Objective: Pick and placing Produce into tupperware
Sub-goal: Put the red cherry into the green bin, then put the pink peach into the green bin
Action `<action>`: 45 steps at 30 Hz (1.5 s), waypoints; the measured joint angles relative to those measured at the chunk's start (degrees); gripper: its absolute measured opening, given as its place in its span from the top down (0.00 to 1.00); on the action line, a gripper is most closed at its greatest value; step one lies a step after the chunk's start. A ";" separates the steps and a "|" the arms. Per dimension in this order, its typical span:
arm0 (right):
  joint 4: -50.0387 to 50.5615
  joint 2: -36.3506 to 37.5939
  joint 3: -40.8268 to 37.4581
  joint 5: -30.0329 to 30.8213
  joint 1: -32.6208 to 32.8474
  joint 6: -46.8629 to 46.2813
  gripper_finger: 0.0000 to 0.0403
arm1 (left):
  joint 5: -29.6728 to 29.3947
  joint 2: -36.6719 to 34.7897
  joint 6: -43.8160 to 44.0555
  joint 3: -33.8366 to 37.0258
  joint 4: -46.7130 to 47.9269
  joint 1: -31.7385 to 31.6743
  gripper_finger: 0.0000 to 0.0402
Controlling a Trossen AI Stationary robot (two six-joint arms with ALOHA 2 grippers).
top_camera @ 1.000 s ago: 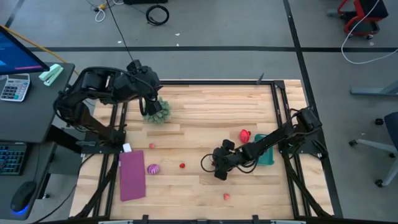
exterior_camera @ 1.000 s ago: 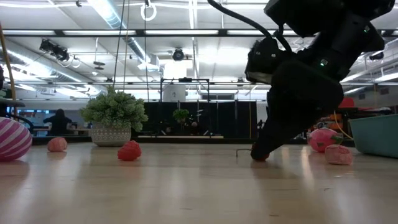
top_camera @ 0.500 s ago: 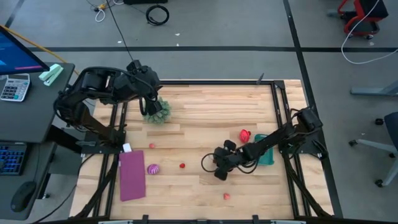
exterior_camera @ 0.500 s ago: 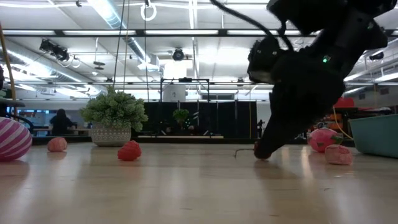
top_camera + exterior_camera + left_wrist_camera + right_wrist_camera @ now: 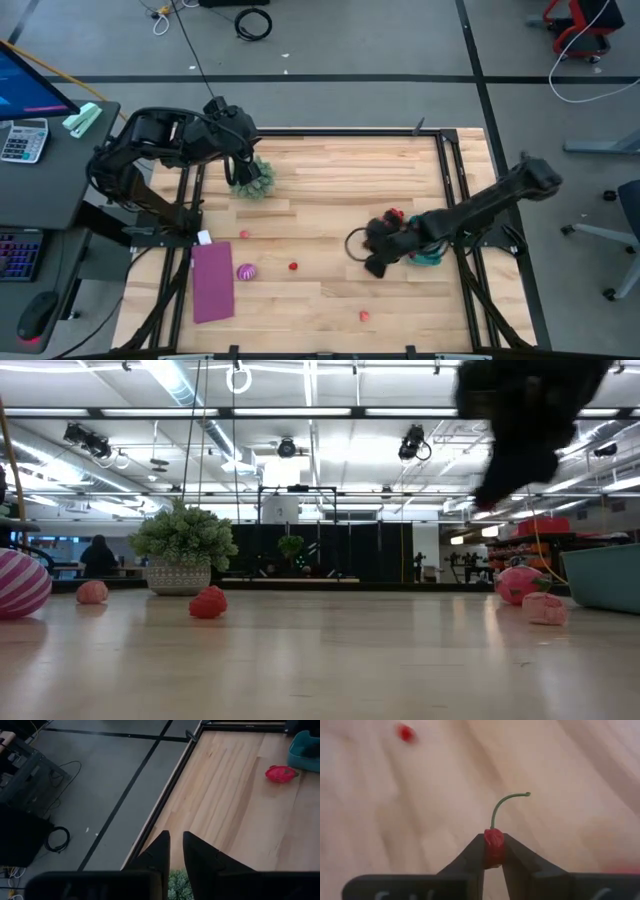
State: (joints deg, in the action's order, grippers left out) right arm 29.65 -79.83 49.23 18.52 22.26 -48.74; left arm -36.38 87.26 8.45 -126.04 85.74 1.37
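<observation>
Only the right wrist view is clearly showing what the right claw [image 5: 492,862] is carrying: a small red cherry [image 5: 493,846] with a curved green stem, pinched between the two fingers [image 5: 470,857] and hanging above the wooden surface [image 5: 570,795]. The high view is showing that claw [image 5: 377,262] just left of the teal tub [image 5: 432,256], but the cherry is hidden there.

Taking the tub as landmark and going left to right in the high view: the purple mat [image 5: 212,281] is lying far to its left, with the striped magenta ball [image 5: 246,271] touching the mat's right edge. The spiky green plant ball [image 5: 253,178] is sitting farther back on the left, under the waiting left claw [image 5: 240,170], whose fingers [image 5: 159,851] are standing almost together in its wrist view. A small red piece [image 5: 293,266] is lying between the ball and the tub. A larger red fruit [image 5: 394,215] is sitting just beside the tub's back-left corner.

What the tub is holding cannot be told; the arm is covering most of it.
</observation>
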 joint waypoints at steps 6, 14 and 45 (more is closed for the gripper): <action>25.33 12.63 -0.02 0.00 2.89 -18.49 0.85 | 0.00 0.00 -0.01 0.00 0.40 0.00 0.84; 37.58 18.15 0.00 -1.01 8.61 -34.93 0.82 | 0.00 0.00 0.37 -0.02 0.78 0.00 0.85; 16.69 9.64 0.00 2.64 12.07 -23.53 0.59 | 0.00 0.02 0.41 -0.02 0.78 0.00 0.84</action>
State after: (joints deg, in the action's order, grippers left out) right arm 46.35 -70.19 49.23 21.17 34.33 -72.28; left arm -36.38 87.29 8.85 -126.06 86.52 1.37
